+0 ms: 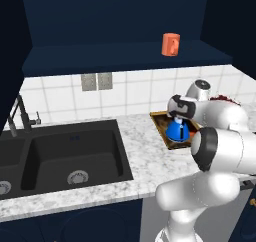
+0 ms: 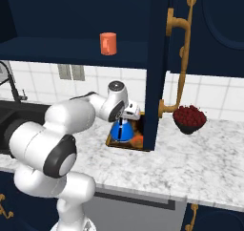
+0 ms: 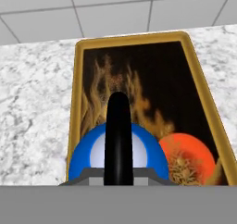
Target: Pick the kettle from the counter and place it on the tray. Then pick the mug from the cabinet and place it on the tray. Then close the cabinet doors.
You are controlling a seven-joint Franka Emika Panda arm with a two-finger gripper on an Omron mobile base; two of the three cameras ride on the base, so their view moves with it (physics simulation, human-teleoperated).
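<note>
- Blue and glossy, the kettle (image 1: 177, 130) sits inside the tray (image 1: 161, 128), and you can see its black arched handle (image 3: 118, 135) running up the middle of the hand view
- Your claw (image 1: 181, 115) hangs right over the kettle's handle; the fingertips are hidden, so you cannot tell whether they are apart or clamped on it
- The tray rests on the marble tabletop (image 1: 135, 161), near the tiled wall, with the black sink (image 1: 60, 156) well off to its side
- In the hand view an orange patch (image 3: 187, 158) shows in the tray beside the kettle; what it is you cannot tell
- The mug (image 1: 170, 44) stands upright on the cabinet shelf (image 1: 100, 53), above the tray
- A cabinet door (image 2: 159, 58) stands open just beside the tray, brass handle (image 2: 180, 53) sticking out away from the tray
- A dark bowl of red fruit (image 2: 189, 118) sits on the tabletop beyond that door from the tray
</note>
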